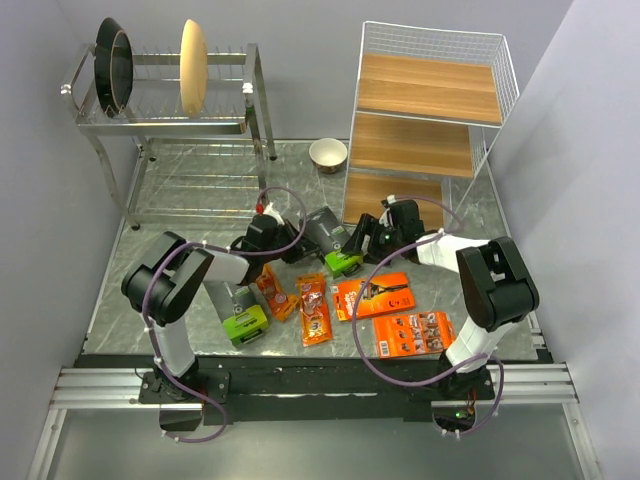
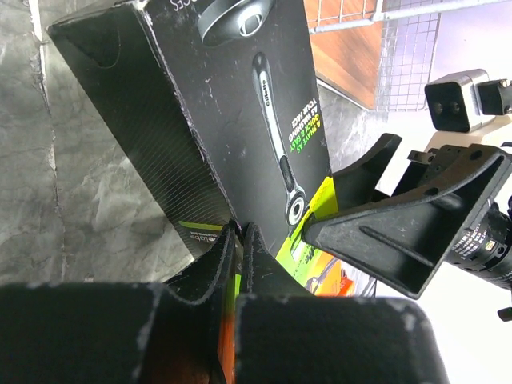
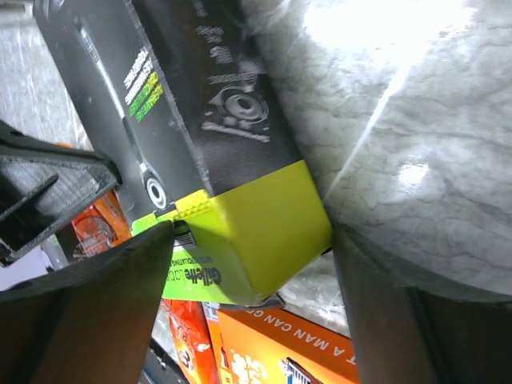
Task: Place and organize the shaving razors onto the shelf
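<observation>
Left claw has its fingers pressed together right at the lower edge of a dark grey razor box, which sits tilted at the middle of the tabletop. I cannot tell if a corner is nipped, while the right claw stands spread wide on either side of that box's lime-green end. Nearer the arms lie, left to right, the second grey box, two narrow orange blister packs and two flat orange cards. The shelf stands at the far right, behind the right claw.
</observation>
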Robot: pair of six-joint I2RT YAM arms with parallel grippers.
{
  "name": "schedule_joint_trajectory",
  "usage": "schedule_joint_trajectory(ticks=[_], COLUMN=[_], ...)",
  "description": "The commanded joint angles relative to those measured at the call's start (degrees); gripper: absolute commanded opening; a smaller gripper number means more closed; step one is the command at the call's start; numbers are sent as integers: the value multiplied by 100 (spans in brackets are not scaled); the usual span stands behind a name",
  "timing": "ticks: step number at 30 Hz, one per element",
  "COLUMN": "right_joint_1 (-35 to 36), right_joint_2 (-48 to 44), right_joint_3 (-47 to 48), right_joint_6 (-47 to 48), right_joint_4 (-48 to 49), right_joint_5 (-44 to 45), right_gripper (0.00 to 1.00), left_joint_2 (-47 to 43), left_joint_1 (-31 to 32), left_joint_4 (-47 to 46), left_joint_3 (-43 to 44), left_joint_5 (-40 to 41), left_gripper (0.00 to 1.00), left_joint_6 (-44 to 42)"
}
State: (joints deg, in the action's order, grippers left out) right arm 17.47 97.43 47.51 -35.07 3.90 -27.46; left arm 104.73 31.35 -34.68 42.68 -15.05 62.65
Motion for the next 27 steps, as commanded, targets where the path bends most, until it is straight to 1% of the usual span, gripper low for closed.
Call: schedule_joint_trajectory(ticks=[1,3,5,8,11,14,16,19,20,22,23,25,26,27], right_joint_1=[81,54,28,28,19,37,107,142,151,142,142,116,81,37], right_joint_2=[-66,126,224,251,101,101,373,593,593,593,585,506,436,252], right_joint_3=[-40,-13,-83,-163,-127,-189,-154,-23,21,135,188,198,128,58], right_joint_6=[62,-52,-315,-430,-247,-368,-518,-781,-817,-765,-599,-449,-448,-466], right_joint_4=[58,49,347,541,278,401,645,1067,1095,921,763,438,445,471], right_joint_5=[-496,-663,-1032,-1077,-963,-980,-1190,-1367,-1341,-1271,-1209,-1191,-1209,-1226], right_gripper=[89,89,89,90,90,90,89,80,72,65,55,45,39,38], left_joint_2=[522,540,522,522,505,610,689,768,760,742,699,619,523,461], left_joint_1=[99,3,-198,-471,-639,-639,-648,-639,-631,-595,-587,-587,-587,-587], left_joint_4=[2035,1913,1649,1622,1657,1771,1789,1763,1754,1876,1912,2043,2096,2131], left_joint_3=[-681,-787,-997,-1226,-1349,-1358,-1236,-1016,-990,-928,-910,-823,-787,-752], left_joint_5=[266,161,-14,-60,-86,-77,-103,-182,-174,-95,-25,63,133,142], left_gripper=[1,1,1,1,1,1,1,1,1,1,1,11,19,31], left_joint_6=[-526,-465,-464,-648,-771,-720,-737,-737,-676,-666,-684,-754,-833,-903])
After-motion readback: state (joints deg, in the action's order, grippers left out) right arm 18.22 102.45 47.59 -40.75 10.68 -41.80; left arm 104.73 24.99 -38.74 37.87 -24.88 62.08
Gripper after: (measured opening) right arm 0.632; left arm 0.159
